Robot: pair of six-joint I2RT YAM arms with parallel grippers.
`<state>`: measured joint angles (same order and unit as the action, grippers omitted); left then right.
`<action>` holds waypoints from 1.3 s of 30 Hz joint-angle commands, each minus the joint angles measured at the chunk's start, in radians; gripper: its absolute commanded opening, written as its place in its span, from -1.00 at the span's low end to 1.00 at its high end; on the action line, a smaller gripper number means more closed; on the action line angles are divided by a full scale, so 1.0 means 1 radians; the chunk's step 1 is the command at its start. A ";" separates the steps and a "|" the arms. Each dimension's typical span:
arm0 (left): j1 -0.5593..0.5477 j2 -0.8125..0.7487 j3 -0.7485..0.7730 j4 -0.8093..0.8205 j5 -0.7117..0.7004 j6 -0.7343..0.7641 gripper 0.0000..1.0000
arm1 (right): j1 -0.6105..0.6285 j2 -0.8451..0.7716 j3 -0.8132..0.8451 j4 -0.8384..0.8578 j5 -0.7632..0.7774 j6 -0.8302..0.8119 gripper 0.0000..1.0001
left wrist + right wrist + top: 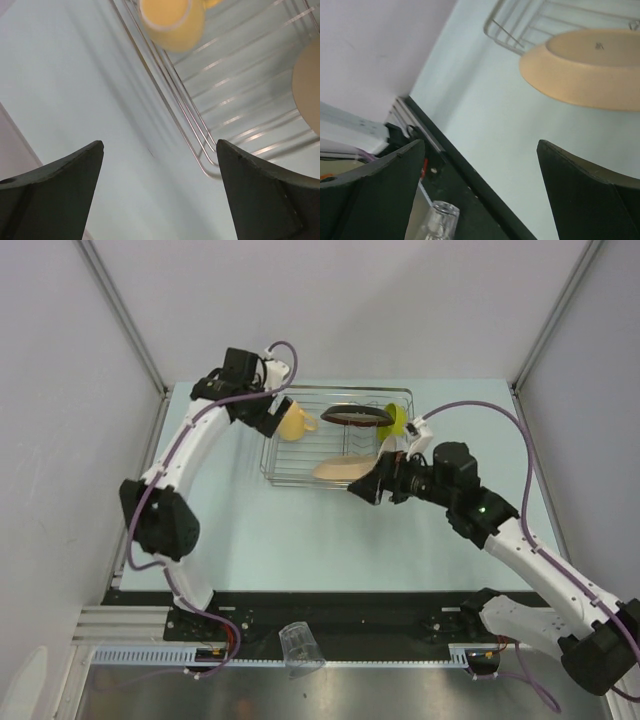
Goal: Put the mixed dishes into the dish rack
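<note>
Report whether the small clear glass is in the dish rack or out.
Out. The small clear glass sits beyond the table's near edge, far apart from the dish rack.

left arm (190,445): white curved shells, bulky black joint housings.
right arm (545,562): same white shells and black joints; small green light (484,507) on one joint.
cables (287,352): purple, one per arm, running along the shells and looping free near the wrists.
left pincer (159,145): two dark matte wedge fingers (55,195), tapering to blunt tips.
right pincer (480,144): same dark wedge fingers, smooth faces.
</note>
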<state>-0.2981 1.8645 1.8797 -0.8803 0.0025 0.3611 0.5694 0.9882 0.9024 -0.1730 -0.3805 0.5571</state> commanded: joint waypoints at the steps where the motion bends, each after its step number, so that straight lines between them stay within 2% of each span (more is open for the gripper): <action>1: -0.006 -0.181 -0.212 0.113 0.077 -0.062 0.99 | 0.056 0.049 -0.040 -0.060 0.165 -0.117 0.99; 5: -0.006 -0.243 -0.414 0.204 0.070 -0.088 0.99 | 0.099 0.118 -0.043 -0.030 0.265 -0.141 0.99; 10: -0.001 -0.238 -0.536 0.342 0.018 -0.113 1.00 | 0.107 0.222 -0.050 0.104 0.313 -0.132 1.00; 21: 0.033 -0.165 -0.583 0.449 0.001 -0.106 1.00 | 0.089 0.339 -0.033 0.331 0.334 -0.089 1.00; 26: 0.034 -0.163 -0.619 0.464 -0.032 -0.094 1.00 | 0.011 0.352 -0.033 0.414 0.309 -0.030 0.99; 39: 0.036 -0.185 -0.660 0.478 -0.027 -0.090 1.00 | -0.072 0.397 0.053 0.467 0.307 0.050 0.99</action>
<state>-0.2714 1.7000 1.2373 -0.4229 -0.0231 0.2642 0.5087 1.3579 0.8680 0.1905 -0.1055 0.5880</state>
